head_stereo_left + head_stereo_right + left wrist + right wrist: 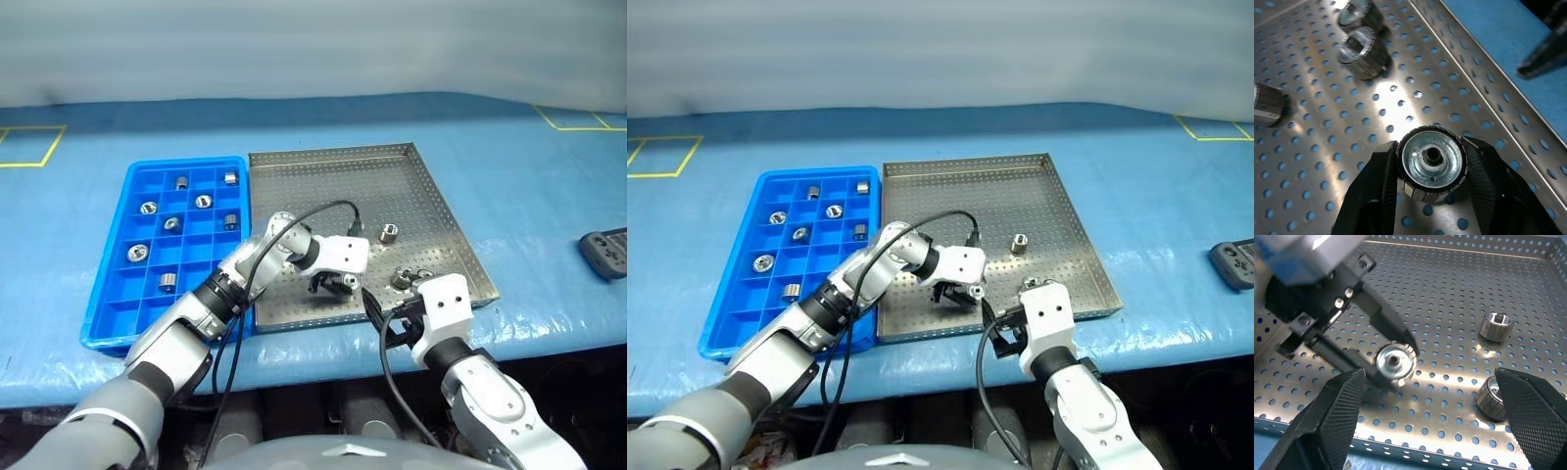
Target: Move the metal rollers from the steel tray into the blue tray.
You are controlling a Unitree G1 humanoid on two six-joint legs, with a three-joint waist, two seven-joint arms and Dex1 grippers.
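Eight rollers (172, 223) in blue tray (108, 318); wrist: roller (1431, 162) clamped.

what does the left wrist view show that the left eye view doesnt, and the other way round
Left wrist view alone: the held roller's end face with its central hole, its ribbed rim pinched between the two black fingers.

Left eye view alone: the blue tray with rollers in several compartments, the right gripper standing open at the steel tray's near edge, and a dark remote on the blue cloth.

Both: the left gripper shut on a roller over the perforated steel tray, with loose rollers nearby.
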